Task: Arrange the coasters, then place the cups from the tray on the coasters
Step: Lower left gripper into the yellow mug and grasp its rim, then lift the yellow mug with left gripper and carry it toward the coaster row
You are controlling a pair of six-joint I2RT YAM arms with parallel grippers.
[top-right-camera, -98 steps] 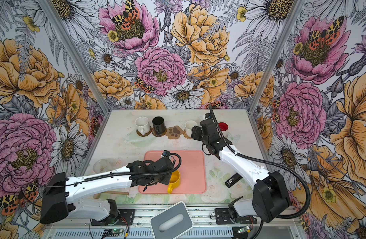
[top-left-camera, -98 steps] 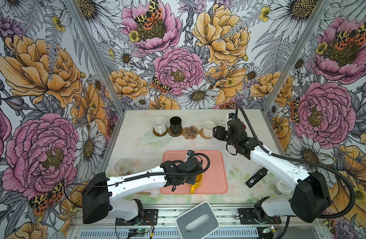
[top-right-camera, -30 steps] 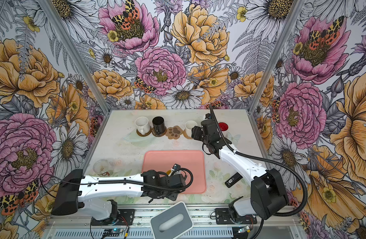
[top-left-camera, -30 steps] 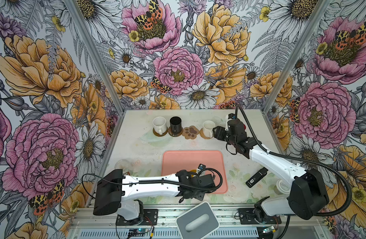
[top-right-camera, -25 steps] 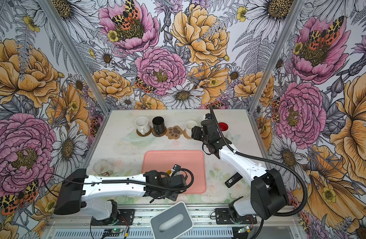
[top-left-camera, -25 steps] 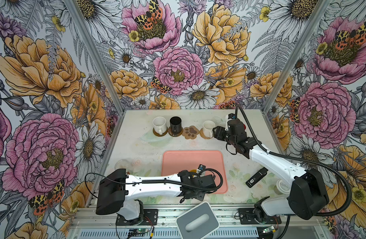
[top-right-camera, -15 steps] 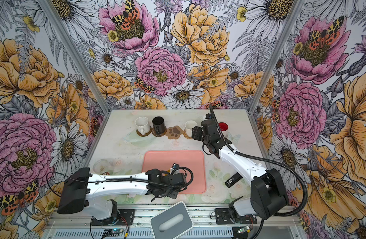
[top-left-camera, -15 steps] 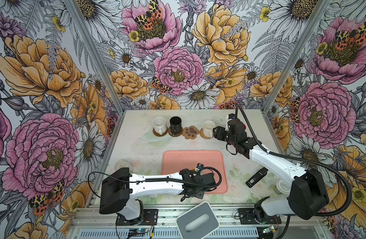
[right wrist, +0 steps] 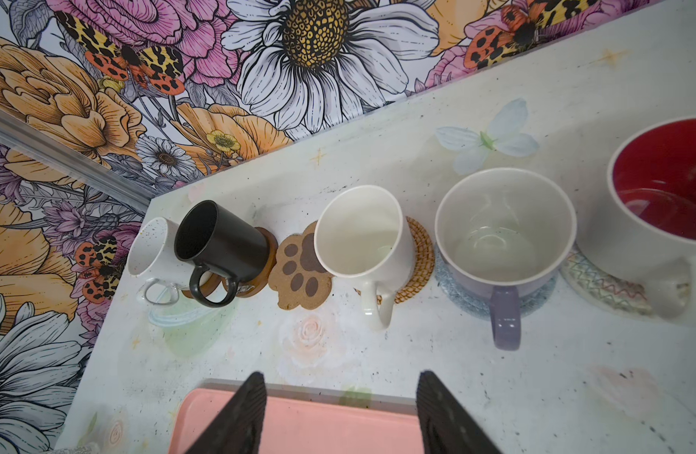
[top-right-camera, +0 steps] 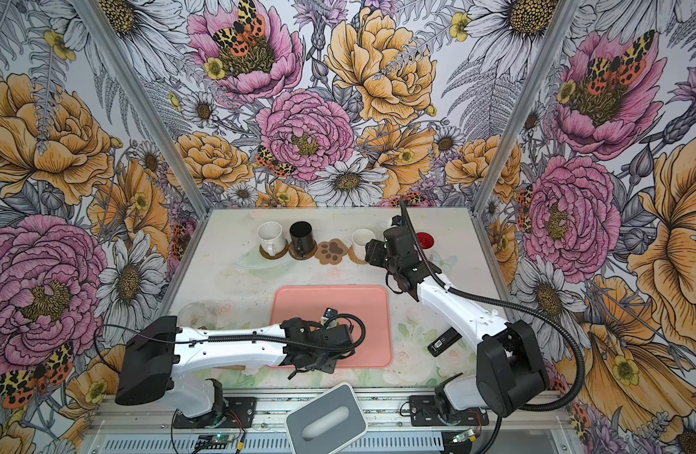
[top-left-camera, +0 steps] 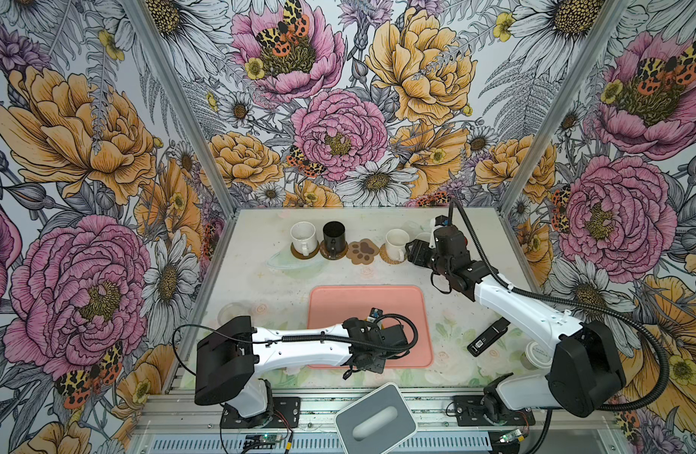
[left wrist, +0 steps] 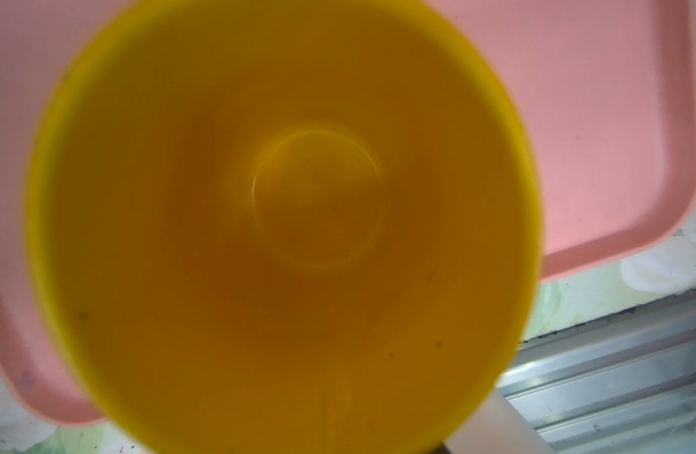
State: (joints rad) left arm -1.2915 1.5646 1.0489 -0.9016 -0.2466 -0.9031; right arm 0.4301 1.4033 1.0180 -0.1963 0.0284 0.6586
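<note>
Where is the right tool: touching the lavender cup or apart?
Apart. In the right wrist view, bare table lies between the open right tool and the lavender cup.

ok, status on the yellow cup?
Right gripper open, empty. Left gripper at yellow cup over tray, grip unclear. Paw coaster free; right gripper hovers near it.

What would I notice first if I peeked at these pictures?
Giant painted flowers cover the walls all around the table. Along its far edge stands a row of cups on coasters, with the paw-print coaster bare. In the left wrist view a bright yellow cup fills nearly the whole picture, with the pink tray behind it.
</note>
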